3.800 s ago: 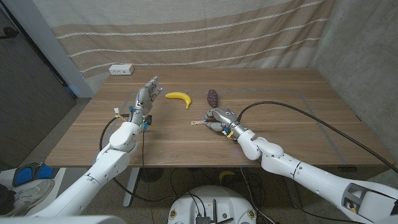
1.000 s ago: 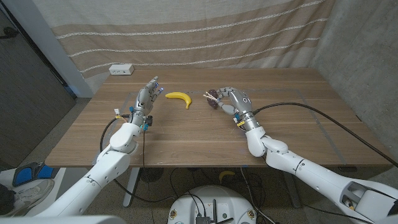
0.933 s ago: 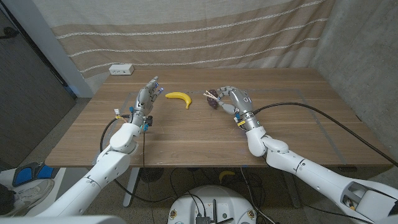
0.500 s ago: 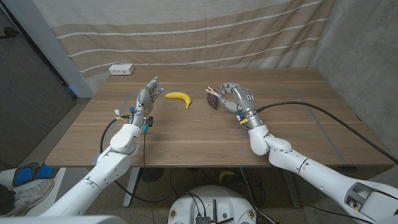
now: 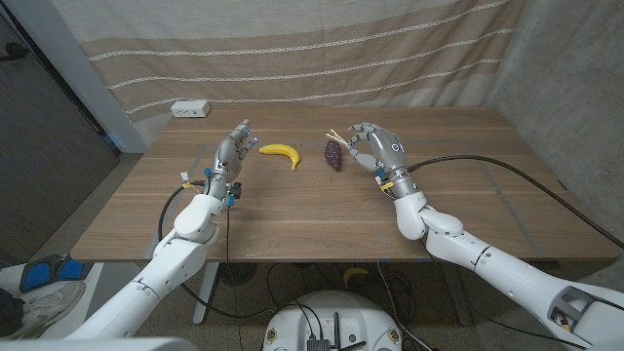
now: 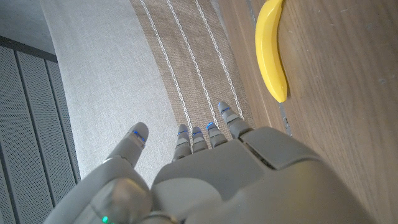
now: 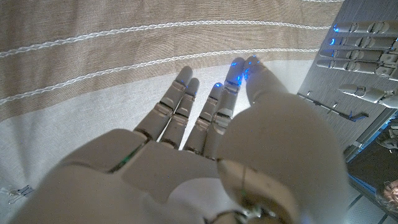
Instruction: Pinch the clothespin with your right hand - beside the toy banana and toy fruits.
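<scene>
Up off the table, right hand pinches the clothespin, just above the purple fruit. Banana at its 9 o'clock; left hand open, fingers apart

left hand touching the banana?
No. In the head view the left hand stands with fingers apart beside the banana, with bare table showing between them.

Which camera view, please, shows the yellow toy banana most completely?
The head view: the whole curved yellow toy banana lies on the wooden table, clear of the left hand. The left wrist view shows only part of it, cut off by the picture's edge.
</scene>
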`<control>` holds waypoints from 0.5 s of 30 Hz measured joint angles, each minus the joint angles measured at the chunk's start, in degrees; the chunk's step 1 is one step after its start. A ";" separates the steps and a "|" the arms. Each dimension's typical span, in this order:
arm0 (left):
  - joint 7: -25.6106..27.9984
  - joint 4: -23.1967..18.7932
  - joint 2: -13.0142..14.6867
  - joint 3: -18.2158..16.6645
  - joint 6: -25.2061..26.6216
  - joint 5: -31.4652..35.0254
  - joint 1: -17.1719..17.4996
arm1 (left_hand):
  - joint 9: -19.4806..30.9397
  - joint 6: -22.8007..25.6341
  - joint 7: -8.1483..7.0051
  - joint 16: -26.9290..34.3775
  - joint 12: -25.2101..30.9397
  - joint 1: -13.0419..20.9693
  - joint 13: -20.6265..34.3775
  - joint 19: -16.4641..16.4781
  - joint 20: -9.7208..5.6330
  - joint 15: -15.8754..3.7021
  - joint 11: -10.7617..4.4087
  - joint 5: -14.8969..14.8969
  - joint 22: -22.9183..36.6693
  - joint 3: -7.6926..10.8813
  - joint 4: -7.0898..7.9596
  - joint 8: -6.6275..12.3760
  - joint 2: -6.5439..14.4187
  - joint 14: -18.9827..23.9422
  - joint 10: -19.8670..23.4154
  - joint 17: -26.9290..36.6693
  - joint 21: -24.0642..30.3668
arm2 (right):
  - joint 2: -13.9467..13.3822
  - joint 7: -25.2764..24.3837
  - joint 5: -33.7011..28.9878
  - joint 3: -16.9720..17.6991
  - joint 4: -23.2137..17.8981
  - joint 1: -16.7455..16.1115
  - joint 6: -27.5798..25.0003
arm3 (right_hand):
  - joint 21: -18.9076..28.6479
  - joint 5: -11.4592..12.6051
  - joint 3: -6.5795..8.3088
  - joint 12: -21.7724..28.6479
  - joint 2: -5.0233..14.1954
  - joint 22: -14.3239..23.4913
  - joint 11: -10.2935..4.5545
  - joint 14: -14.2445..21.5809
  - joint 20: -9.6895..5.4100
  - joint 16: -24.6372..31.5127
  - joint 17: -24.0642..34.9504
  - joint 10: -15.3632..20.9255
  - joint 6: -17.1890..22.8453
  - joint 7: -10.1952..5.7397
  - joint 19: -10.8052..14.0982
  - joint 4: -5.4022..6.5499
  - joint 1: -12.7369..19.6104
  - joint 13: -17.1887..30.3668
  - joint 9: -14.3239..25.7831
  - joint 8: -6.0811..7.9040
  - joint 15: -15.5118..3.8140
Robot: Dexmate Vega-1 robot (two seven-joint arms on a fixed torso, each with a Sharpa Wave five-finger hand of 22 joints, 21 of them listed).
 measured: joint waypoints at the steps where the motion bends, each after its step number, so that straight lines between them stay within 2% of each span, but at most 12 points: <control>1: -0.02 0.05 -0.04 0.00 -0.09 0.00 0.02 | 0.00 0.00 0.00 0.00 0.00 0.00 0.00 0.00 0.00 0.00 0.00 0.00 0.00 0.00 0.00 0.00 0.00 0.00 0.00 0.05 0.00 | 0.00 0.00 -0.09 0.00 -0.11 0.00 -0.09 | 0.00 0.00 0.14 0.00 0.00 0.00 0.00 0.00 0.00 0.00 0.00 0.00 0.00 0.00 0.00 -0.14 0.00 0.00 0.00 0.02 0.00; 7: -0.07 0.24 -0.18 0.03 -0.28 -0.01 0.18 | 0.00 0.00 0.00 0.00 0.00 0.00 0.00 0.00 0.00 0.00 0.00 0.00 0.00 0.00 0.01 0.00 0.00 0.00 0.00 0.13 0.00 | -0.54 0.00 -0.72 0.59 -0.93 -0.12 -0.65 | 0.00 0.30 0.39 -0.44 -0.37 0.00 0.00 0.00 0.00 -0.21 0.00 0.00 0.00 0.00 0.00 0.10 -0.37 0.00 0.07 0.22 0.00; 15: -0.18 0.27 -0.19 0.03 -0.60 -0.03 0.44 | 0.00 0.00 0.00 0.00 0.00 0.00 0.00 0.00 0.00 0.00 0.00 0.00 0.00 0.24 -0.23 0.00 0.00 0.00 0.00 0.13 0.00 | -1.38 -0.16 -1.35 1.52 -2.29 -0.71 -1.91 | 0.00 0.33 0.62 -0.44 -0.36 0.00 -0.21 0.00 0.00 -0.44 0.01 -0.21 -0.20 -0.20 0.01 -0.14 -0.36 0.24 0.82 0.43 0.00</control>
